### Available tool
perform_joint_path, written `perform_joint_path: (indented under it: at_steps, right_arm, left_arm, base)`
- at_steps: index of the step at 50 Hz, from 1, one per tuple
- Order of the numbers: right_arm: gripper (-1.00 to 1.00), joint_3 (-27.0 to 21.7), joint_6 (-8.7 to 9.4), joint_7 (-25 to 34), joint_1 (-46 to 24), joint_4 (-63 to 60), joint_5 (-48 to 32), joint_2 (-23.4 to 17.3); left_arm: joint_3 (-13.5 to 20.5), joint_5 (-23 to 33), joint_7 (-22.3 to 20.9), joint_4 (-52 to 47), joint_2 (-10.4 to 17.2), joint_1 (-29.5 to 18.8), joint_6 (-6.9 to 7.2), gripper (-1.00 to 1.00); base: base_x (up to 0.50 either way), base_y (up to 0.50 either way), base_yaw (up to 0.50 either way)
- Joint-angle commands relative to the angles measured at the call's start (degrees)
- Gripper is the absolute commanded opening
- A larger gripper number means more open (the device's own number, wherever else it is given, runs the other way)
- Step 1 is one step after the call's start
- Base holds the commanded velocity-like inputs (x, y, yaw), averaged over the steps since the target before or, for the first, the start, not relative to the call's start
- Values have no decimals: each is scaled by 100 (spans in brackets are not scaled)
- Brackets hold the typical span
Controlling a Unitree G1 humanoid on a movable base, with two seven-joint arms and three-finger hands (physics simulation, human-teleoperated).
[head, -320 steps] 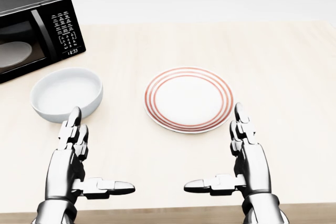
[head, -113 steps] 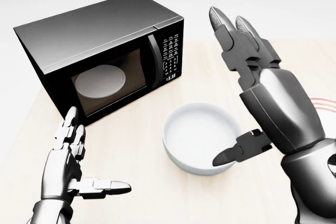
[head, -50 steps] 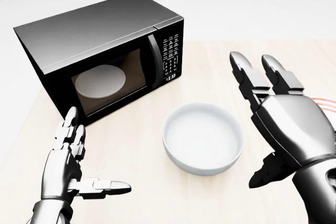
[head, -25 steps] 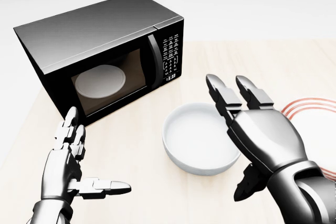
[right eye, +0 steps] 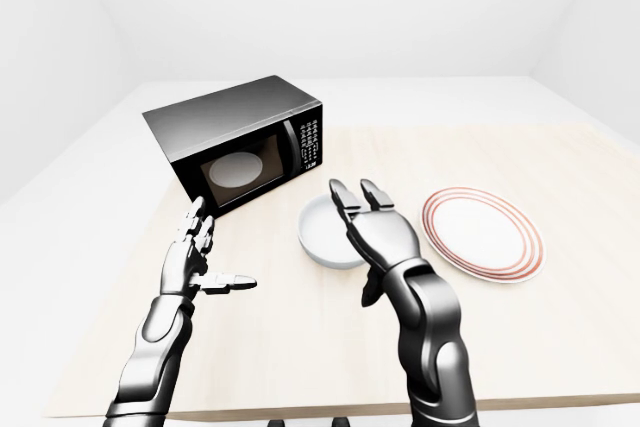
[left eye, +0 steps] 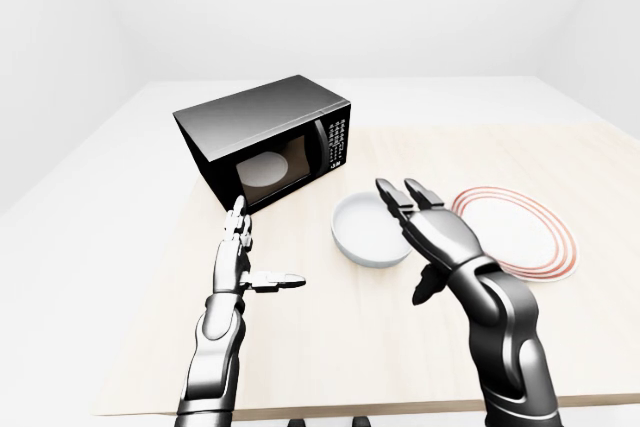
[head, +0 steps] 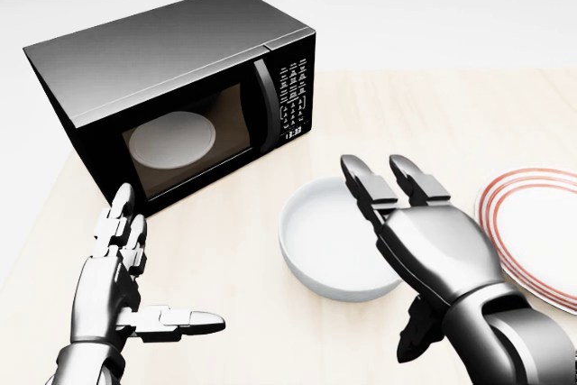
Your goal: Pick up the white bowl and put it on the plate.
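Two robot hands in view, neither holding anything. Your right robot hand is spread wide, fingers straight, reaching over the right part of the white bowl w/ the thumb hanging down toward you, off the rim on the near-right side. From the head view you can't tell if any finger touches the bowl yet; looks like hovering above it, not gripping. Your left robot hand is also open, palm in, thumb out to the right, parked over the tabletop well left of the bowl and near the microwave.

Bowl sits upright on the tabletop, just right of the microwave's door corner, near side. The red-ringed plate lies to its right, apart from the bowl, nothing on it. Pick not started, so task is at the approach stage imo.

Risks from here:
- Fingers lie over the bowl's inside, thumb outside. Close w/o dropping lower and you'll prob pinch air or clip only the lip, so the bowl tips or skids.
- Smooth rounded wall, one-sided rim pinch: bowl may rotate in the grip and slip when lifted.
- Push down or leftward while closing and the bowl could slide toward the microwave.
- Your forearm hides the near-right rim in the head view; check the eye views for thumb placement before squeezing.
- Carry too low on the way right and the bowl's base could knock the plate's rim.
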Motion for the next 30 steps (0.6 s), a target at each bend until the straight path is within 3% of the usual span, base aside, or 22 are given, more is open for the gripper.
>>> perform_joint_path:
  at_steps: [1, 20, 30]
  right_arm:
    - [100, 70, -157, 0, 150, 242, -109, 17]
    - [100, 57, -423, 0, 115, 639, -330, -56]
    - [100, 43, -426, 0, -16, 869, -386, -78]
  left_arm:
    - [1, 0, 1, 0, -1, 0, 1, 100]
    - [1, -1, 2, -1, -1, 0, 3, 100]
    - [-3, 11, 14, 51, -1, -24, -5, 100]
  base:
    - [0, 0, 0]
    - [0, 0, 0]
    - [0, 0, 0]
